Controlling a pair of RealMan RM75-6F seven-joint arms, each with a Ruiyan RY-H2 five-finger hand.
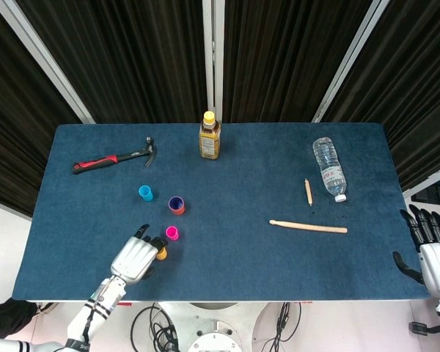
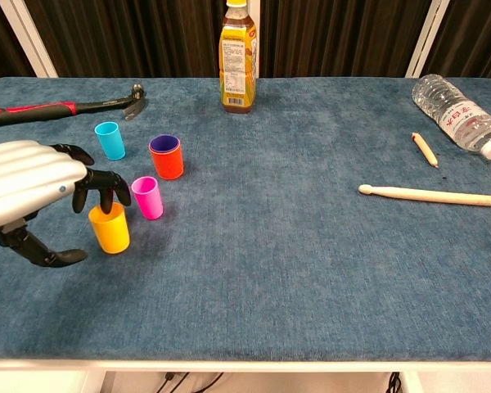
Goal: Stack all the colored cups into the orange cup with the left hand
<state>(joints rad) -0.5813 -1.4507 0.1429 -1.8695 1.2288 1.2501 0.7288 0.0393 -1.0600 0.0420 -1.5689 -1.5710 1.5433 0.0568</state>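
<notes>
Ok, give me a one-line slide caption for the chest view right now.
Left hand poised with fingers above the yellow cup, beside the pink cup and orange cup.

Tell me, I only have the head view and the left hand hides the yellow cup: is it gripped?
Observer: No. In the chest view the left hand has its fingertips over the rim of the yellow cup, but the thumb sits low and to the left, clear of the cup.
Operator: Is the cup upright?
Observer: Yes, it stands upright on the table, mouth up.
Operator: And the purple one, how far in is it?
Observer: The purple cup sits deep in the orange cup; only its rim shows above.
</notes>
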